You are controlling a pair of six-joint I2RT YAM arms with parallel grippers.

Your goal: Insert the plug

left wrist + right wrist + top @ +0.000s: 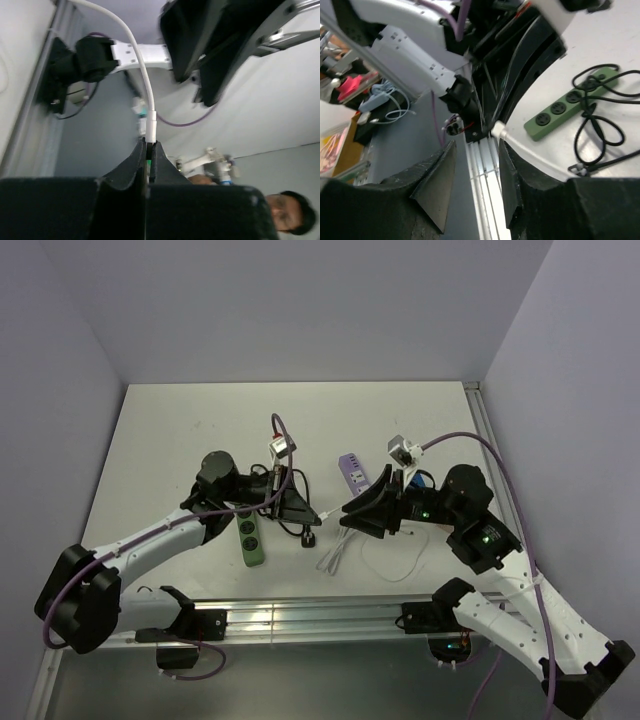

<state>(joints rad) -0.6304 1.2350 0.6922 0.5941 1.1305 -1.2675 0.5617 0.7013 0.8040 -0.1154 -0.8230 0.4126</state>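
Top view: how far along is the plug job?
Done: the left tool is shut on the white cable at its end. In hand: the right tool, jaws apart, faces that cable end. Left: the green power strip shows only empty sockets, so nothing is inserted.

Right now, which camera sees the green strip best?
The right wrist view: the green strip lies close and in the open, its sockets plain to see. The top view shows the strip small, sockets hard to make out. The left wrist view shows none of it clearly.
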